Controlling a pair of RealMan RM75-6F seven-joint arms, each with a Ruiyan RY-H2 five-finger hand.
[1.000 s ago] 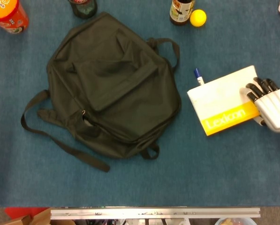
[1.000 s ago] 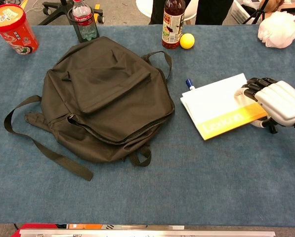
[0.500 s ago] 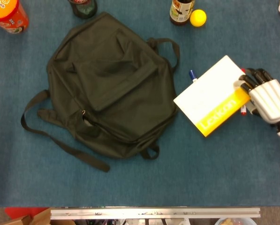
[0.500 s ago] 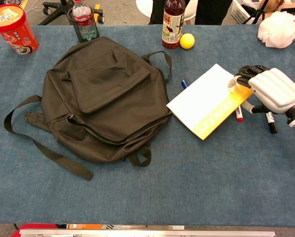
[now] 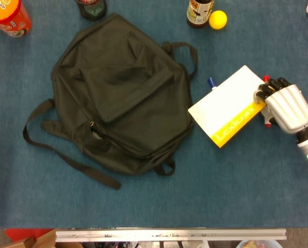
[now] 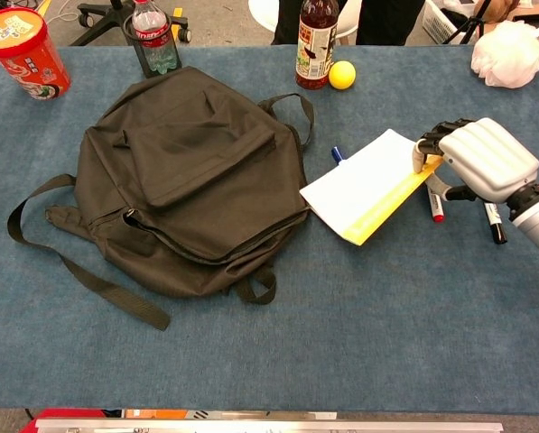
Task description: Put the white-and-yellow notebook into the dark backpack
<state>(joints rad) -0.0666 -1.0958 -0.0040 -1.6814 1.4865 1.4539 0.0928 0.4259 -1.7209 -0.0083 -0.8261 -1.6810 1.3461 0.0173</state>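
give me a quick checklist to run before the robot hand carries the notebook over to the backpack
1. Grip on notebook: ok. The right robot hand holds the white-and-yellow notebook at its far right corner.
2. Notebook lifted: ok, partly. The held edge is tilted up; whether the left edge clears the table cannot be told.
3. Backpack opening: not ok. The dark backpack lies flat, with only a small gap at its lower left zipper.
4. Path to the bag: ok. Nothing stands between notebook and backpack.
5. Loose pens: ok. The red pen and black pen lie on the table, not caught in the grip.
6. Left robot hand: cannot tell, not in view.
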